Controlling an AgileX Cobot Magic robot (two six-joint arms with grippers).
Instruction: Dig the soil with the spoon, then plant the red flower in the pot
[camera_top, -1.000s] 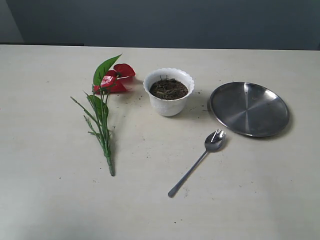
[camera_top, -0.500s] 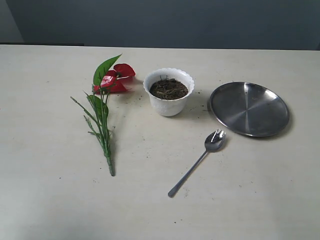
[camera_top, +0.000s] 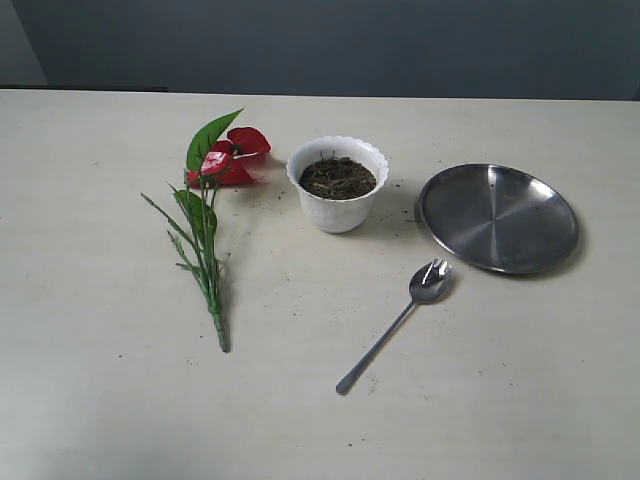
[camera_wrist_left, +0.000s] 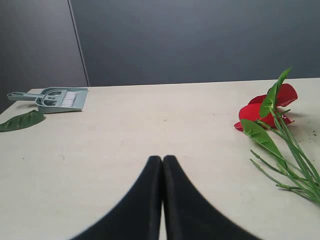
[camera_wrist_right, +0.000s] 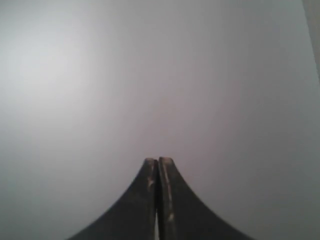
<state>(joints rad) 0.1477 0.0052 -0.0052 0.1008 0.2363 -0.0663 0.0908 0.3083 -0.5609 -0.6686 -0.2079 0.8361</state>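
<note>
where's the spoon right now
In the exterior view the spoon lies flat on the table, right of centre, its tined bowl just short of the steel plate and in front of the white pot.

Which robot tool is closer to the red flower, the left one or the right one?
Left, probably. The red flower lies well ahead of the left tool, to its right. The right tool faces only a blank pale surface, with no flower in sight.
</note>
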